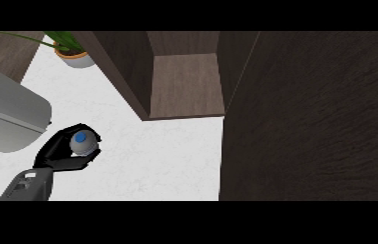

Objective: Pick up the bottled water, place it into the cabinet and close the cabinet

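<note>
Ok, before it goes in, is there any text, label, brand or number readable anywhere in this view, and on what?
None can be read.
The bottled water, held in the left robot hand, shows only its blue cap and rounded grey top; any label is hidden.
The cabinet, its open door, the counter, the potted plant and the grey appliance at the left edge carry no visible writing.

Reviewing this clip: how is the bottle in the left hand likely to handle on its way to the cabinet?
The bottle looks small and smooth, so probably light but slippery. Its round body would likely roll if laid down. The left hand curls round it; upright on the cabinet shelf, it may tip.
</note>
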